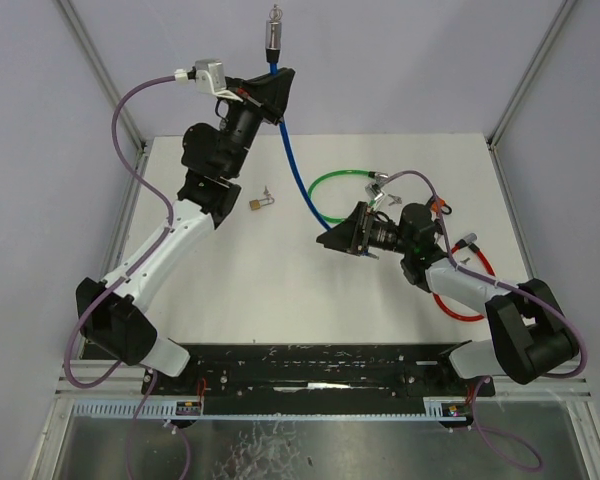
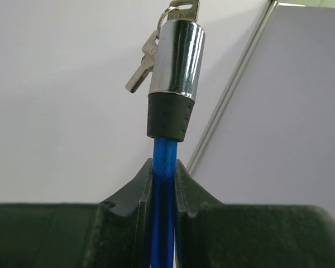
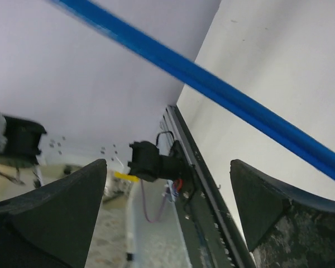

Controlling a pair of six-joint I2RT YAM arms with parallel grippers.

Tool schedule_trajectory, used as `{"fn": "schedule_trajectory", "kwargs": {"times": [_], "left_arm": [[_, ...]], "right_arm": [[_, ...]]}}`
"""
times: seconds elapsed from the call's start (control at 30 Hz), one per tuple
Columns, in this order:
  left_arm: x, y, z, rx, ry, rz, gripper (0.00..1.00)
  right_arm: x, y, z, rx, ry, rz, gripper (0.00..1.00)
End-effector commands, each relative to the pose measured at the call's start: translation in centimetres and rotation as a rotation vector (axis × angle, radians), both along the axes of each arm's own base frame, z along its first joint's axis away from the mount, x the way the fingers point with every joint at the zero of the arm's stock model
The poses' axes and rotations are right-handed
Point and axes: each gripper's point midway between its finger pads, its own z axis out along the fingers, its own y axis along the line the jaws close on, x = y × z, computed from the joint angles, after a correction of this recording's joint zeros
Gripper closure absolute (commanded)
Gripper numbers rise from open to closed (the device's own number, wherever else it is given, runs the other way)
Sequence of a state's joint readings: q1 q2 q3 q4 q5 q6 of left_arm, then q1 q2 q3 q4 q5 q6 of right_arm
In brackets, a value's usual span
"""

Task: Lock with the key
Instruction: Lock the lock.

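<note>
My left gripper (image 1: 276,88) is raised high at the back and shut on the blue cable (image 1: 298,170) of a cable lock. In the left wrist view the cable (image 2: 163,167) runs up between the jaws to a chrome lock head (image 2: 176,58) with a black collar. A key (image 2: 143,68) on a ring hangs beside the head, and another key sits in its top. My right gripper (image 1: 332,240) is open and empty, well above the table near the blue cable (image 3: 212,89). A small brass padlock (image 1: 261,203) lies on the table.
A green cable lock (image 1: 332,180) lies in a loop behind the right arm. A red cable lock (image 1: 470,300) lies under the right arm's forearm. The white table (image 1: 270,290) has enclosure walls at the back and sides, and a black rail along the near edge.
</note>
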State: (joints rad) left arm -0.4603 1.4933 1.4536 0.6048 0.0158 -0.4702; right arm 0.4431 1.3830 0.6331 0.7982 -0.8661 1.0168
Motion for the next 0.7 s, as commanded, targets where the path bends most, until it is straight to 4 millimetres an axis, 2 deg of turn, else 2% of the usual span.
{"fn": "schedule_trajectory", "kwargs": {"times": [0.0,0.1,0.2,0.4,0.53,0.67], "left_arm": [[-2.0,2.0,4.5,-0.115,-0.139,0.131,1.0],[-2.3,1.1,4.6,-0.129,-0.139,0.144,1.0],[-3.1,0.1,4.7,-0.146,-0.146,0.151,1.0],[-4.6,-0.7,4.8,-0.186,-0.15,0.122,1.0],[-5.4,-1.1,4.8,-0.206,-0.15,0.1,1.0],[-6.2,-0.9,4.7,-0.234,-0.149,0.075,1.0]], "right_arm": [[2.5,-0.6,2.7,0.154,0.25,-0.205,0.03],[2.8,-0.8,3.1,0.214,0.28,-0.231,0.04],[4.0,-1.3,2.5,0.255,0.351,-0.3,0.06],[5.0,-2.3,-0.3,0.25,0.457,-0.397,0.09],[5.5,-2.7,-0.4,0.267,0.468,-0.418,0.1],[6.9,-4.9,0.0,0.32,0.486,-0.479,0.11]]}}
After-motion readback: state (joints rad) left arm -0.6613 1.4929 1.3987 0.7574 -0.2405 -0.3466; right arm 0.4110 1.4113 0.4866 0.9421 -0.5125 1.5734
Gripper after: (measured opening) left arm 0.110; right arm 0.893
